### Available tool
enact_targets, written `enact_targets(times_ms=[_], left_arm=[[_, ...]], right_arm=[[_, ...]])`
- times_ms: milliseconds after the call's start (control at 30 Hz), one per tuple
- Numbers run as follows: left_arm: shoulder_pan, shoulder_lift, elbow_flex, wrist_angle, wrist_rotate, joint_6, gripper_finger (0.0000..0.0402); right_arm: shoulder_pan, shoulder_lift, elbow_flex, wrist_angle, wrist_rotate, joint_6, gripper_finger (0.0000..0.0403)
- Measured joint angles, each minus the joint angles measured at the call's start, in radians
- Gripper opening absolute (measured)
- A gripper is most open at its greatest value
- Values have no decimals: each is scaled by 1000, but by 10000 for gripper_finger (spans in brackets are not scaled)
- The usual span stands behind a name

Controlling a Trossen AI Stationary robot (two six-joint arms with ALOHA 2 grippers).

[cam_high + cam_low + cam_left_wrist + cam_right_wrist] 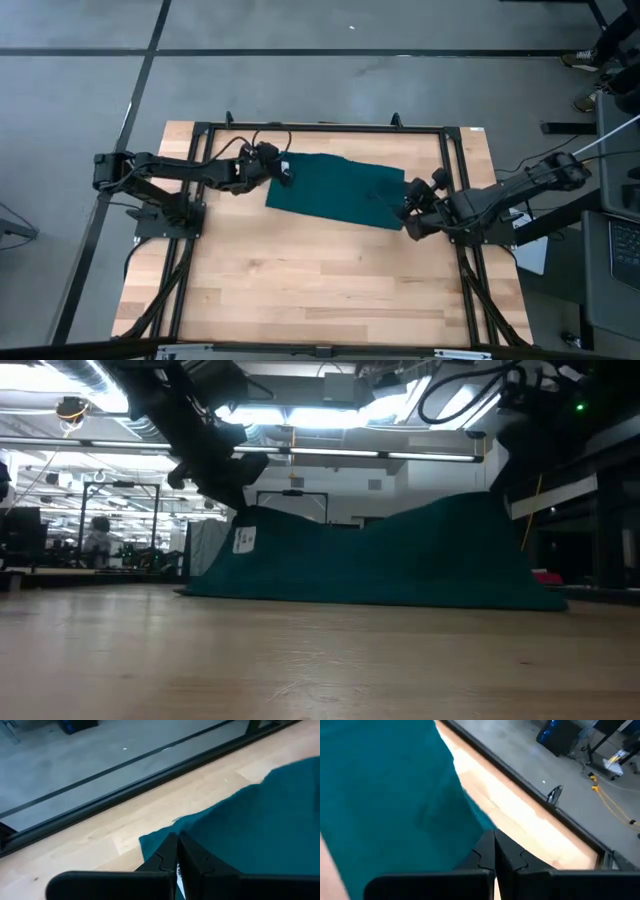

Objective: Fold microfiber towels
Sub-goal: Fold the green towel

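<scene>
Tabletop: pale wooden planks [300,660] are stretching bare from the near edge to where the cloth begins.
Towel: dark teal-green soft rectangular microfiber cloth [335,188] is lying across the far half of the table, between the two arms, its two gripped ends lifted so it is sagging in the middle like a low tent [400,560].
Label: small white tag [243,540] is hanging at the lifted end held by the left arm.
Left gripper: dark two-finger pincer [282,170] is pinching the cloth's edge beside the label, fingers [195,857] pressed together on the fabric.
Right gripper: dark two-finger pincer [405,212] is clamping the opposite end, fingers [507,852] closed tight on the cloth's edge.
Frame: black metal rail [320,128] is running along the table's far side.
Room: a person [97,538] is sitting far back under the ceiling lights.
</scene>
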Motion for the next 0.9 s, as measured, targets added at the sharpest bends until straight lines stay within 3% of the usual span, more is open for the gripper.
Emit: enact_targets(times_ms=[200,333,600,700,900], left_arm=[[36,0,0,8,24,36,4],[58,0,0,21,18,77,25],[83,0,0,212,1,226,57],[84,0,0,265,115,321,58],[68,70,0,261,555,463,58]], right_arm=[[-53,-1,0,18,19,-29,7],[-79,-3,0,22,39,-23,42],[-121,-3,0,37,62,-30,102],[-115,-3,0,51,29,-16,114],[6,-3,-17,127,-170,28,121]])
